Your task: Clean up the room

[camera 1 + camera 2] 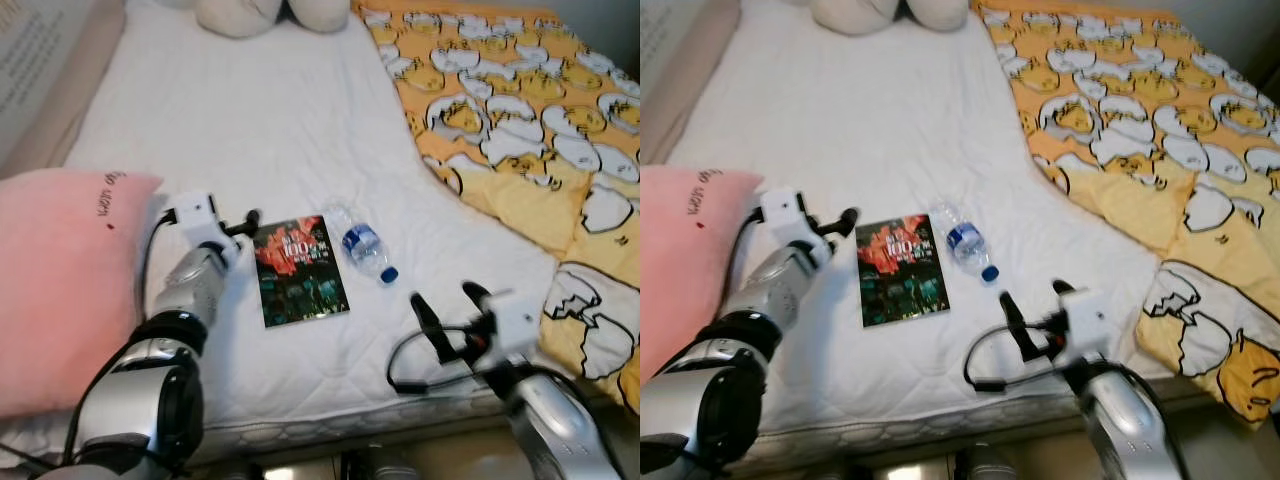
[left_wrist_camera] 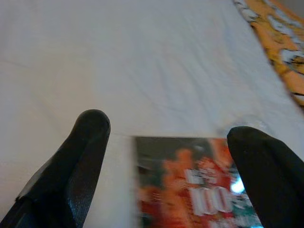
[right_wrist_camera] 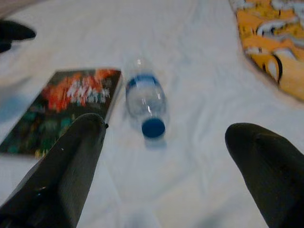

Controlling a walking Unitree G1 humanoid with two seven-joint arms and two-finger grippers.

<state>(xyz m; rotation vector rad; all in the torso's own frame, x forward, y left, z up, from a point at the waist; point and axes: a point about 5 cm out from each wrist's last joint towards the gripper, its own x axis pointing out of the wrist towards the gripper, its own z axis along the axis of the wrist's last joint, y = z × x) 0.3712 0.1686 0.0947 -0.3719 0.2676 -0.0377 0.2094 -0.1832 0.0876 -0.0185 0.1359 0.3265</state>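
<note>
A dark book [image 1: 300,270] with a red and teal cover lies flat, face up, on the white bed [image 1: 260,130] before me. Just beside it, on my right, a clear plastic bottle [image 1: 362,246] with a blue label and blue cap lies on its side, cap toward me.

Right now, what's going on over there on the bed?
The robot is leaning over the white bed with both arms out, tidying up. A book and a plastic water bottle lie flat side by side on the sheet. The left gripper sits at the book's upper left corner, jaws open. The right gripper hovers short of the bottle's blue cap, jaws open too. Neither holds anything. A pink pillow and a yellow blanket flank them.
</note>
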